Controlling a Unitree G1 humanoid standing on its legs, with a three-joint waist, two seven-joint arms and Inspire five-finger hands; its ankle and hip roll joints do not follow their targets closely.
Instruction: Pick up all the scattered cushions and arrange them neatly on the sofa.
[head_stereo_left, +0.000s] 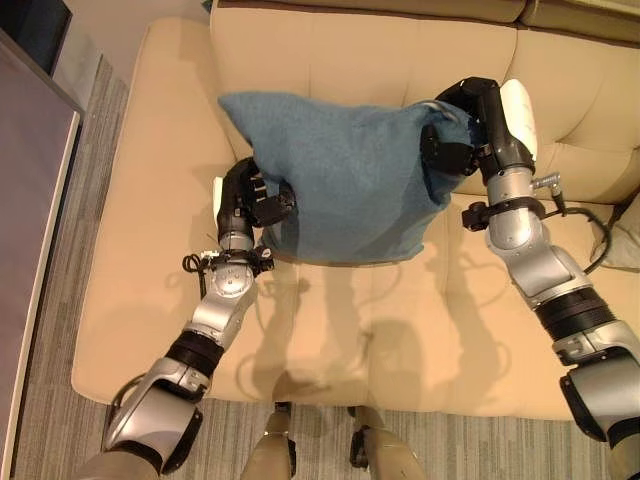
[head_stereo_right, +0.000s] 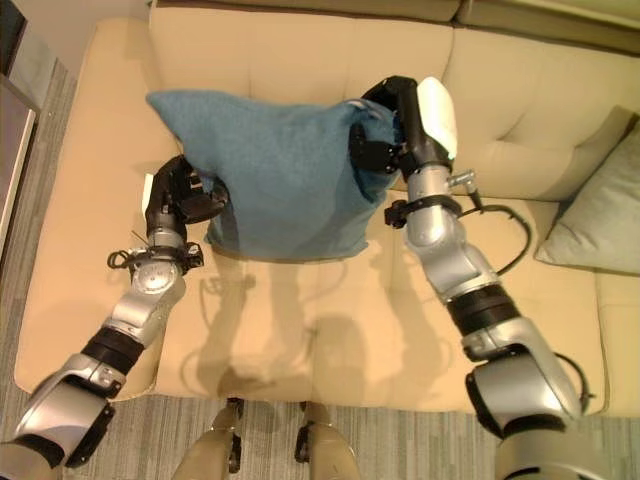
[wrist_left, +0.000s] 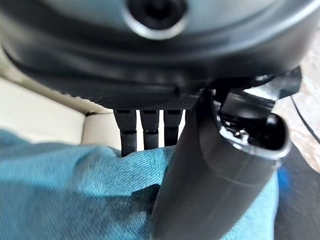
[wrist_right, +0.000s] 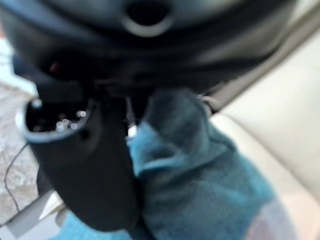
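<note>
Fingers (wrist_left: 128, 134) of the left hand (head_stereo_left: 258, 198) curl into the blue cushion's (head_stereo_left: 340, 175) lower left edge; the right hand (head_stereo_left: 455, 135) pinches its upper right corner. Held between both, the cushion hangs long axis sideways against the sofa's (head_stereo_left: 170, 150) backrest, near the left armrest. A grey cushion (head_stereo_right: 600, 220) leans at the sofa's right end.

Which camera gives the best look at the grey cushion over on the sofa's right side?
The right eye view: the grey cushion leans at the right end of the sofa. The left eye view catches just its corner at the edge.
</note>
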